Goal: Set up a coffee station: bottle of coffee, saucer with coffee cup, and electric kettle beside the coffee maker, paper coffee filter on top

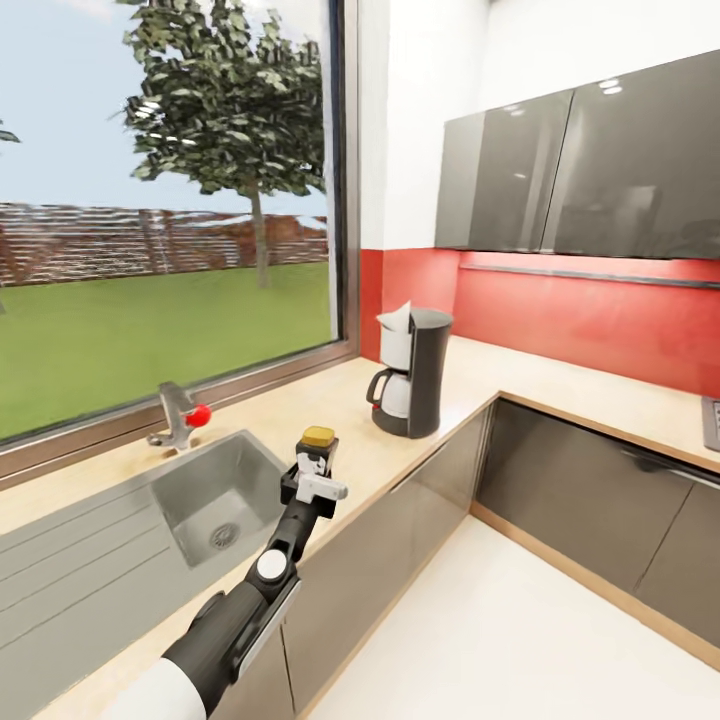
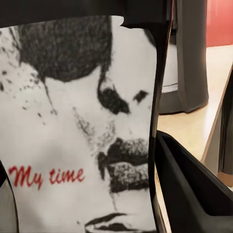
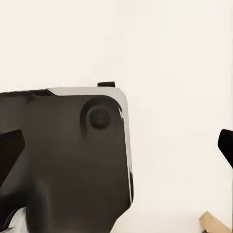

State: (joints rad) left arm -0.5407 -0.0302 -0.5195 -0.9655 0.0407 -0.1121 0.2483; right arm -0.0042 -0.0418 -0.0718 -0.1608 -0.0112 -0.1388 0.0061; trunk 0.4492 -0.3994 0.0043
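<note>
Yellow-capped bottle of coffee (image 1: pixel 318 452): you have it clenched upright between the fingers of your left gripper (image 1: pixel 313 478), its white label with a printed face and red "My time" lettering pressed close to the wrist camera. Contents are not discernible behind the label. Coffee maker (image 1: pixel 413 372): dark grey, white carafe in its bay, standing beyond the fingertips on the kitchen countertop (image 1: pixel 360 420) near the corner, a pale paper coffee filter (image 1: pixel 396 318) on top. Sink (image 1: pixel 215 495): grey steel basin, just beside the fingers, tap with red knob behind it. Room: red splashback, dark glossy cabinets, big window on lawn and tree. Left arm reaches forward over the counter edge. Right gripper (image 3: pixel 116 155): dark parts at frame edges against pale floor; whether its fingers are released, you cannot tell.
</note>
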